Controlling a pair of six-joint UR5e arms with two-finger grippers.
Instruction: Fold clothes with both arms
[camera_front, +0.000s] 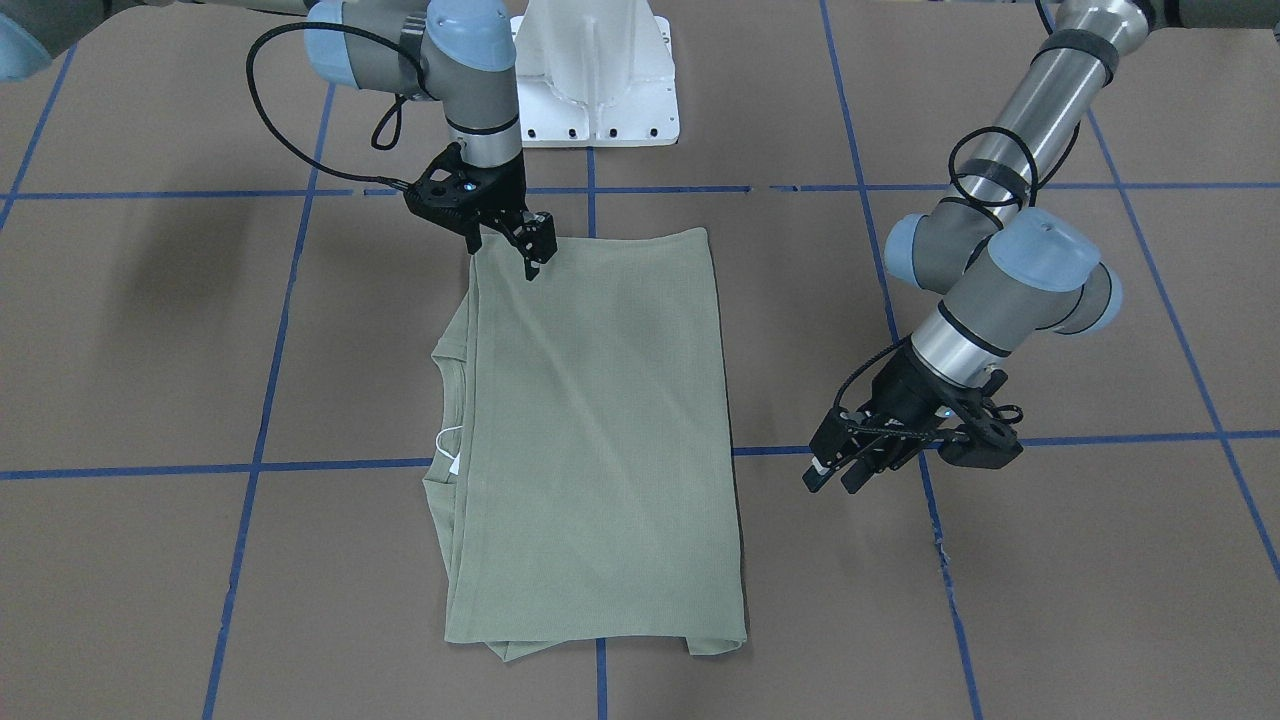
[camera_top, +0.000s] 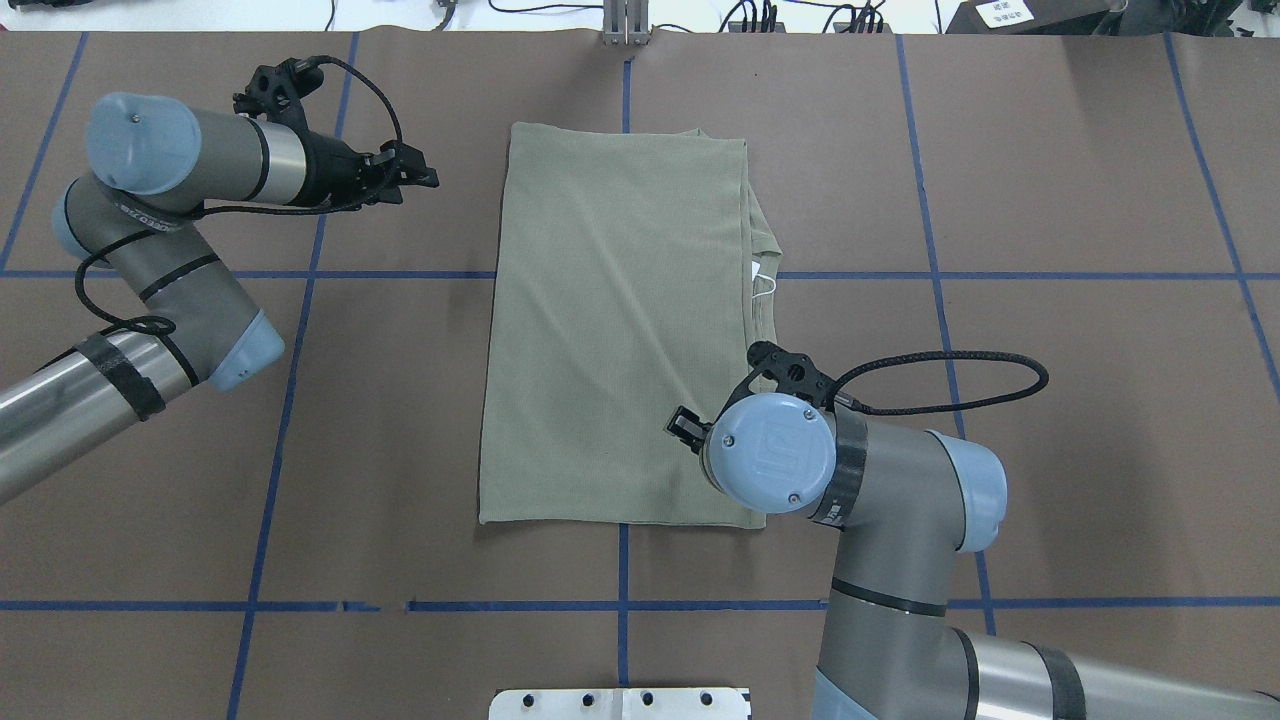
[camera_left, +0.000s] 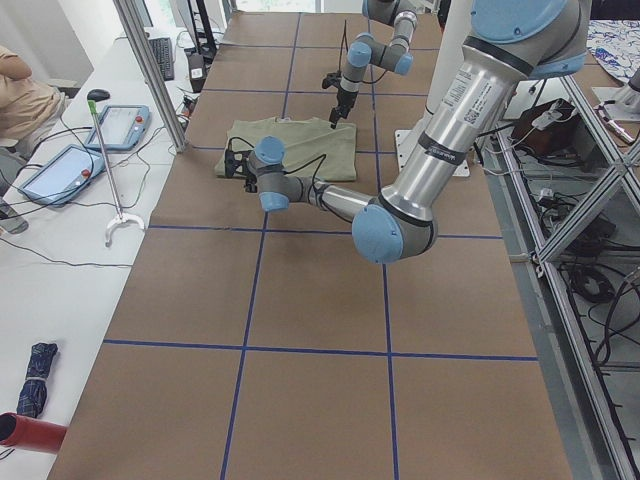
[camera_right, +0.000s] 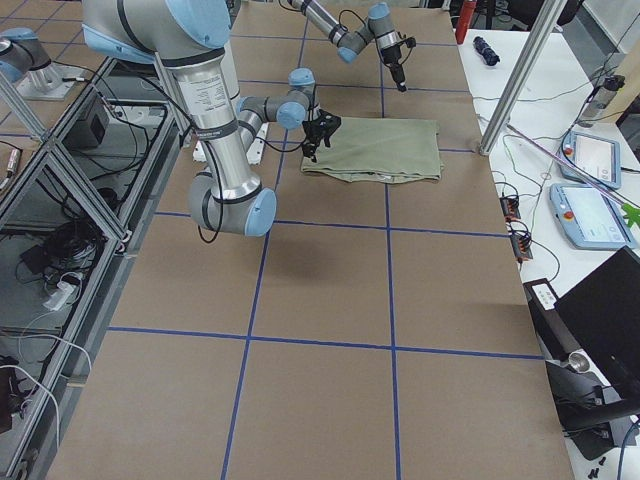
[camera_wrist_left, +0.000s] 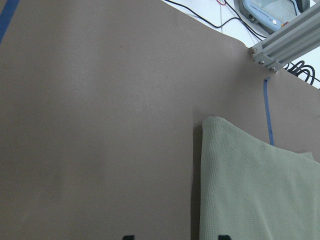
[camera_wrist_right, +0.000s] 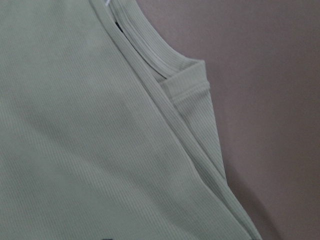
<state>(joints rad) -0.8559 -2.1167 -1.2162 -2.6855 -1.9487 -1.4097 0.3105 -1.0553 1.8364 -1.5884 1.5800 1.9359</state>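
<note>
**Shirt folded to a long rectangle, both grippers open and empty**

Brown paper table (camera_top: 1050, 400) with a blue tape grid (camera_top: 1000, 276). The white base (camera_front: 595, 80) is at my edge.

My right arm (camera_top: 900, 480) comes in from near right. In the overhead view its wrist covers the shirt's near right corner. My left arm (camera_top: 180, 150) comes in from the left, with the wrist turned toward the shirt's far end.

The shirt (camera_top: 620, 330) is mid-table and lies flat, folded lengthwise, with the long axis running from my side to the far side. There are a few shallow creases on top. Stacked layer edges show along my right side and peek out at the far end.

The right gripper (camera_front: 504, 258) points down at the shirt's near right corner with its fingers spread. I can't tell whether the tips touch the fabric or sit just above it. The wrist view shows flat knit with nothing pinched.

The left gripper (camera_front: 833, 485) is off the shirt, over bare paper beside its far left corner. Its fingers are apart and hold nothing. In the left wrist view both fingertips (camera_wrist_left: 223, 237) sit at the bottom edge, and one lines up with the shirt's edge.

The collar (camera_wrist_right: 145, 50) is on my right side, about midway along, showing from under the top layer. The white tag (camera_top: 762, 280) sits at the collar.
</note>
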